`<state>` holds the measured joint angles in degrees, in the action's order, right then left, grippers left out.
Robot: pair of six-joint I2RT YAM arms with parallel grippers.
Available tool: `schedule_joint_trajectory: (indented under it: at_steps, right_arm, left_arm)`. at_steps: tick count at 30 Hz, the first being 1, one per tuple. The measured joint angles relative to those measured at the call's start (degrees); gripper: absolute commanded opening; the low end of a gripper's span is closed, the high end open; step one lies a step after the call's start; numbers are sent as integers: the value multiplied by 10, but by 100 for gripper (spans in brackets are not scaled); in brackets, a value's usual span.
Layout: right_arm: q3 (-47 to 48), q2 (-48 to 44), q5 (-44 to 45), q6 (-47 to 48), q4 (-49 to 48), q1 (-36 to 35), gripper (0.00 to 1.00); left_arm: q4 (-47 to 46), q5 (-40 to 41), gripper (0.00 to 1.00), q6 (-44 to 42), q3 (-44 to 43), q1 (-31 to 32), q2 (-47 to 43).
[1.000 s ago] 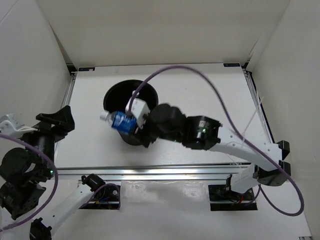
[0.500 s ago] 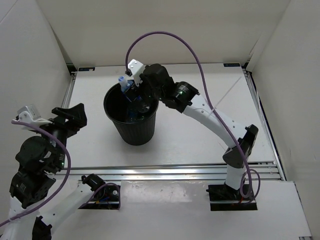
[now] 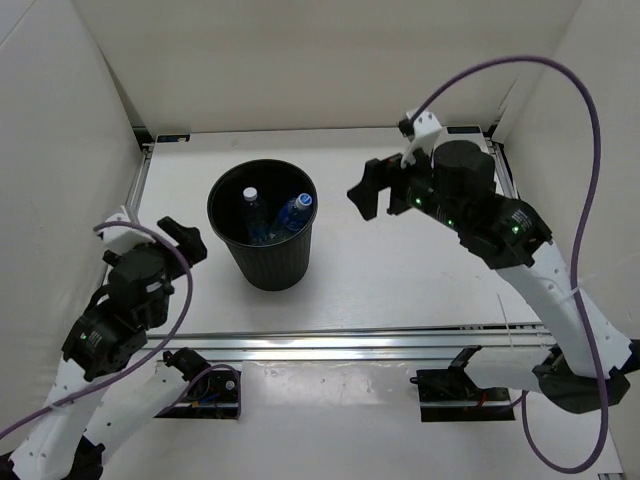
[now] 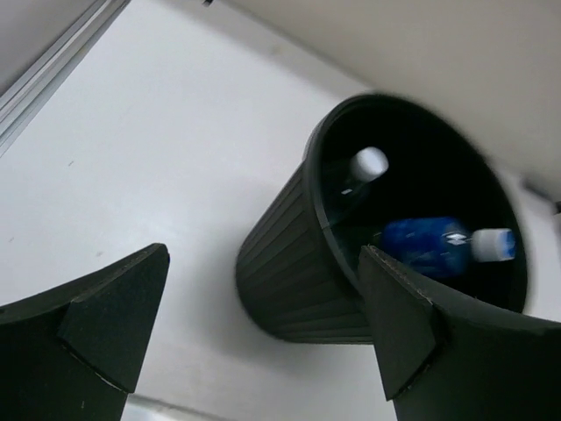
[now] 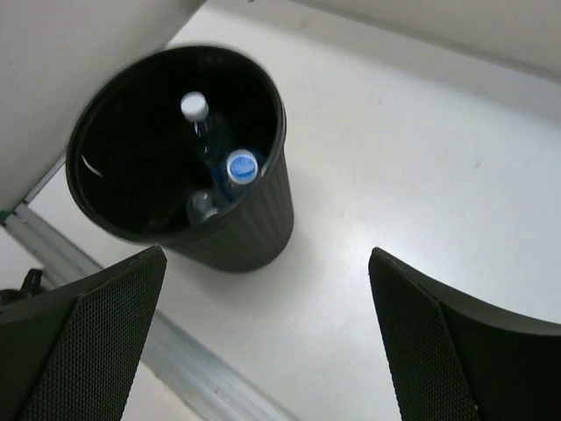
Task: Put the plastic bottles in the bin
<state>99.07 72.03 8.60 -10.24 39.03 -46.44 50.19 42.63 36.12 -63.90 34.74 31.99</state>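
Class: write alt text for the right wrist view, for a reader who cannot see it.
A round black bin stands on a white table with plastic bottles inside, caps up. The open right gripper shows two dark fingers at the lower corners.

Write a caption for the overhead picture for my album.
Bottles lie in the black bin while the left claw and right claw hang open on either side.
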Motion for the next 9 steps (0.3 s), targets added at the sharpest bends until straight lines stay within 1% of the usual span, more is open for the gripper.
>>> schedule_joint_trajectory:
  at_steps: [4, 7, 9]
  right_arm:
    - [-130, -54, -28, -39, 23, 33, 100]
    - [-226, -61, -32, -46, 43, 37, 100]
    - [-266, -68, -24, -46, 55, 37, 100]
  left_arm:
    - [35, 21, 100, 19, 46, 0, 30]
    - [39, 47, 100, 30, 70, 0, 47]
    - [39, 70, 100, 34, 79, 0, 53]
